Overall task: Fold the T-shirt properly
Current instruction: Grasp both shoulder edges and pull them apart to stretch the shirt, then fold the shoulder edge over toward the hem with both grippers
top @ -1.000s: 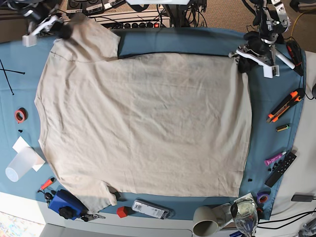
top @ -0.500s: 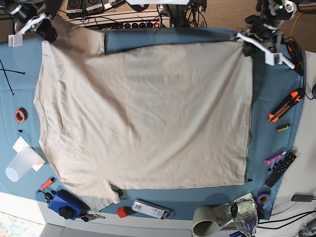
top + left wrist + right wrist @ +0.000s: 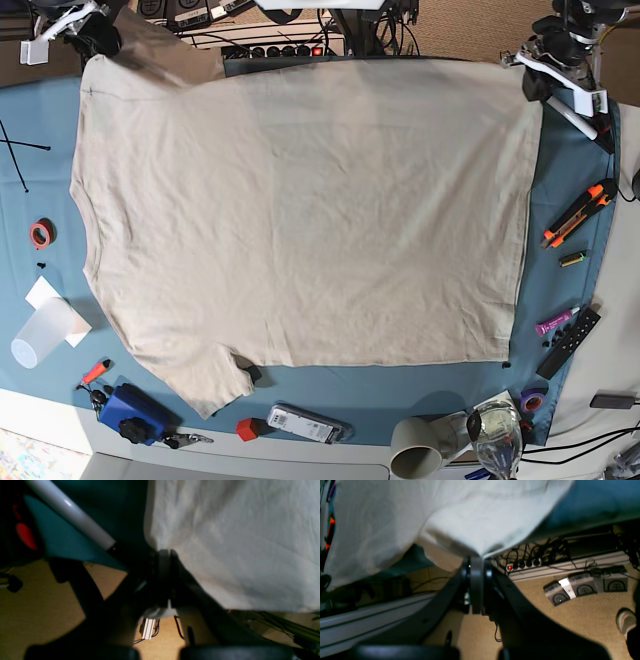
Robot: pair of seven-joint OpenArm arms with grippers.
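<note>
The beige T-shirt (image 3: 300,200) lies spread over most of the blue table cloth (image 3: 560,190), its far edge lifted past the table's back edge. My left gripper (image 3: 535,82) is shut on the shirt's back right corner; in the left wrist view the cloth (image 3: 237,537) runs out of the closed fingers (image 3: 163,557). My right gripper (image 3: 100,42) is shut on the back left sleeve; in the right wrist view the fabric (image 3: 460,517) hangs from the pinched fingertips (image 3: 476,562) above the floor.
Along the right edge lie an orange box cutter (image 3: 577,214), a purple marker (image 3: 556,321) and a black remote (image 3: 570,342). At the front stand a blue box (image 3: 132,412), a mug (image 3: 417,447) and a glass (image 3: 495,428). A clear cup (image 3: 38,335) and red tape roll (image 3: 41,234) sit at left.
Both grippers have pulled the shirt's far edge toward the back of the table and outward. The front edge has slid back too, and the shirt now covers the cloth up to the back edge.
</note>
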